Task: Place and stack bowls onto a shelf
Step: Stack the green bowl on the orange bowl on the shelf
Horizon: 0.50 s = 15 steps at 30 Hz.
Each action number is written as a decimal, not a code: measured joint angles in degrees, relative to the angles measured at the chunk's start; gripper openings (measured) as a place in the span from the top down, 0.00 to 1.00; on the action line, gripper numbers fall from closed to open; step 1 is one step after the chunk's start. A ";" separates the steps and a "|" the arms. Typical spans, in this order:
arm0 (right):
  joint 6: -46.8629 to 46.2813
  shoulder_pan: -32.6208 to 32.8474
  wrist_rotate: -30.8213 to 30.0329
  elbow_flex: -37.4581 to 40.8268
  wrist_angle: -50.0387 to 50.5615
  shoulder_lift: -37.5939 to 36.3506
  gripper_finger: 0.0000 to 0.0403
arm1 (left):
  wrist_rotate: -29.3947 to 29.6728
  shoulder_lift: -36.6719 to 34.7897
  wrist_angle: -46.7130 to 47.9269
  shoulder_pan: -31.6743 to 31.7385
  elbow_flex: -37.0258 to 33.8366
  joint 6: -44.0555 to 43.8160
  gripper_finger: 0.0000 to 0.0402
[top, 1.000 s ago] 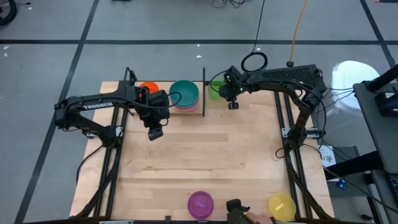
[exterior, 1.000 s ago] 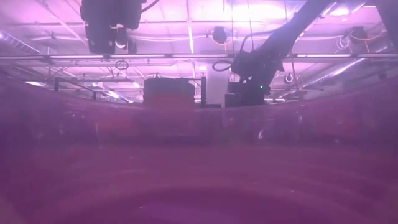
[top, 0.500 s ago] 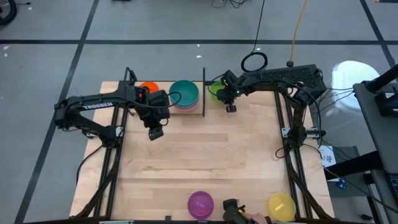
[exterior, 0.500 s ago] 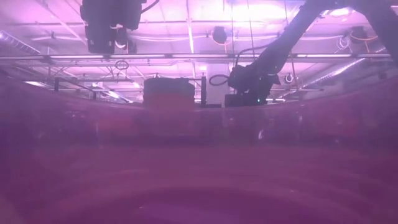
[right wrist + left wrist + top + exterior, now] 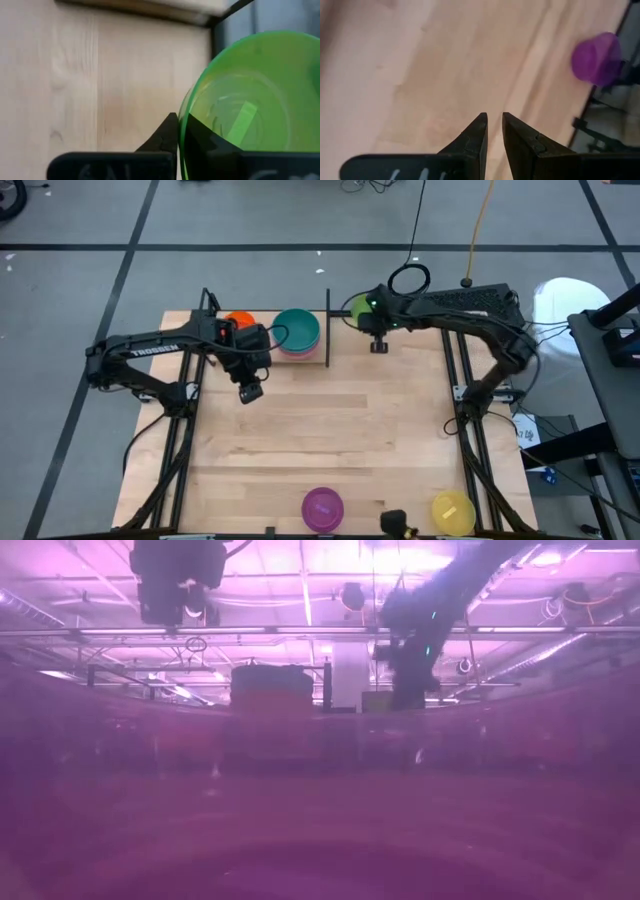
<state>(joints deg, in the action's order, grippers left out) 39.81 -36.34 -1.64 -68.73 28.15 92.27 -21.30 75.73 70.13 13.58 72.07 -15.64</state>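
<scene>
Right gripper [image 5: 179, 122] is at the far edge of the table [image 5: 330, 430], just right of the shelf [image 5: 262, 358], and its jaws are clamped on the rim of the lime green bowl [image 5: 255, 95]. On the shelf sits the teal bowl [image 5: 297, 327], nested on a pink bowl [image 5: 300, 352], with the orange bowl [image 5: 240, 319] beside them. Left gripper [image 5: 494, 120] hangs over bare table in front of the shelf, jaws slightly apart, holding nothing. Purple bowl [image 5: 322, 507] and yellow bowl [image 5: 452, 512] sit at the near edge.
</scene>
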 joint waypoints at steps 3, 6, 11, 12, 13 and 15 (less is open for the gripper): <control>-2.01 1.38 0.05 0.00 1.16 -6.12 1.00 | 4.82 -1.88 -0.08 0.00 0.00 -0.30 0.84; -3.32 3.70 0.73 -0.14 2.69 -11.40 1.00 | 7.98 -4.00 -0.95 0.00 0.00 -0.60 0.84; -6.69 9.18 11.42 -2.24 5.97 -17.82 1.00 | 8.33 -6.71 -7.35 -0.17 0.00 5.72 0.84; -7.48 10.45 13.78 -2.37 5.90 -18.88 1.00 | 8.29 -7.02 -9.21 -0.17 0.00 8.27 0.84; -7.98 11.83 16.21 -2.40 5.91 -19.94 1.00 | 8.06 -7.26 -11.20 -0.23 0.00 10.91 0.84; -9.41 14.43 19.99 -2.40 5.96 -21.45 1.00 | 7.77 -7.46 -15.11 -0.22 0.00 15.59 0.84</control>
<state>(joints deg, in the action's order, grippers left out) 30.39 -21.91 18.35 -71.13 34.11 70.82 -13.53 68.28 55.02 13.37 72.07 -0.04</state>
